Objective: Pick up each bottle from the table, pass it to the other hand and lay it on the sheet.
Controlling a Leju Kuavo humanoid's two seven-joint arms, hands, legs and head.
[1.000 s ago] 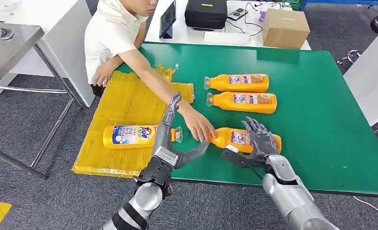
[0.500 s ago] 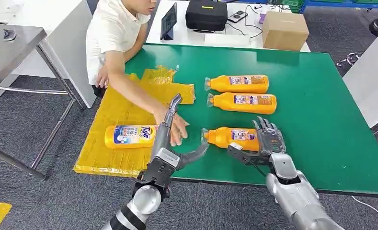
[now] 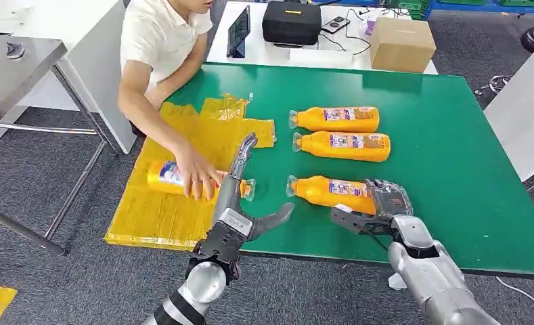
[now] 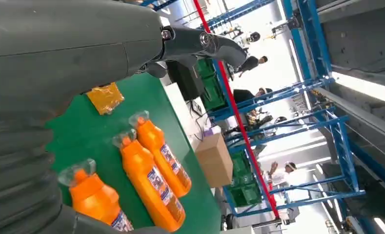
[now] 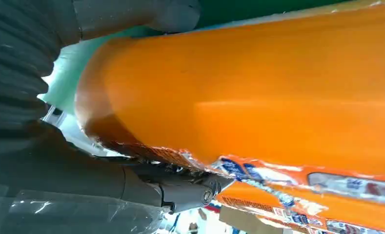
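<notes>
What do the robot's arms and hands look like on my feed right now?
Both arms are silver metal cylinders. The left hand has a grey palm block and slim dark grey fingers; the right hand matches, with a thin black cable along its wrist. The wrist views show grey ribbed covers.

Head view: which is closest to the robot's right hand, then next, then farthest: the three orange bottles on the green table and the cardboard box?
From the right hand:
1. Nearest orange bottle, front of the green table, right at the hand.
2. Middle orange bottle, one row behind.
3. Far orange bottle, just behind the middle one.
4. Cardboard box, on the white table beyond.
</notes>
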